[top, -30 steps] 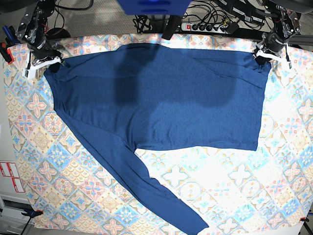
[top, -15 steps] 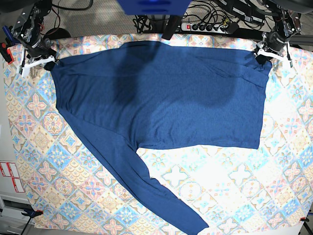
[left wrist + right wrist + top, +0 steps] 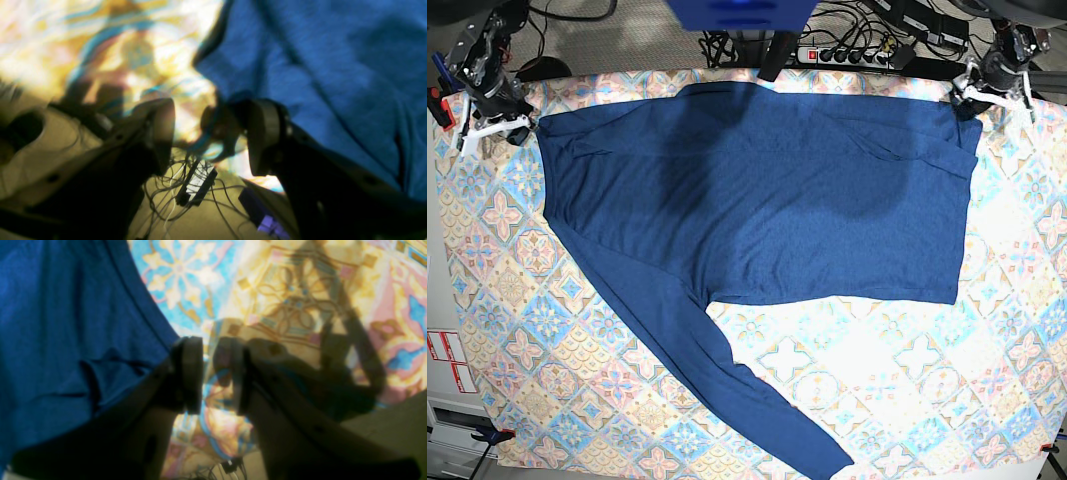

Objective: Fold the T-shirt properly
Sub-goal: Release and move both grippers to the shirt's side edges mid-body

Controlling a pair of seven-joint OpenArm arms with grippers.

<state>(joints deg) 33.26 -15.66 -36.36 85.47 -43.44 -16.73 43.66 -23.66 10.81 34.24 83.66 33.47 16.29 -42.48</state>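
Observation:
The dark blue T-shirt (image 3: 767,190) lies spread flat on the patterned cloth, with one long sleeve (image 3: 757,400) running toward the front edge. My right gripper (image 3: 489,125) hovers just off the shirt's far-left corner. In the right wrist view the right gripper (image 3: 215,376) is open by a narrow gap, with only cloth showing between its fingers and the shirt (image 3: 66,323) off to the left. My left gripper (image 3: 995,95) stands at the far-right corner. The left wrist view shows the left gripper (image 3: 213,136) half open and empty, the shirt (image 3: 333,66) beside its right finger.
The pastel diamond-patterned cloth (image 3: 907,380) covers the table. A power strip with cables (image 3: 847,52) lies behind the back edge, and a blue block (image 3: 737,12) hangs over the top centre. Red-marked labels (image 3: 447,360) sit at the left edge.
Both grippers have opened and let go of the shirt's far corners, backing up and outward. The left corner was drawn out flatter toward the back left before release.

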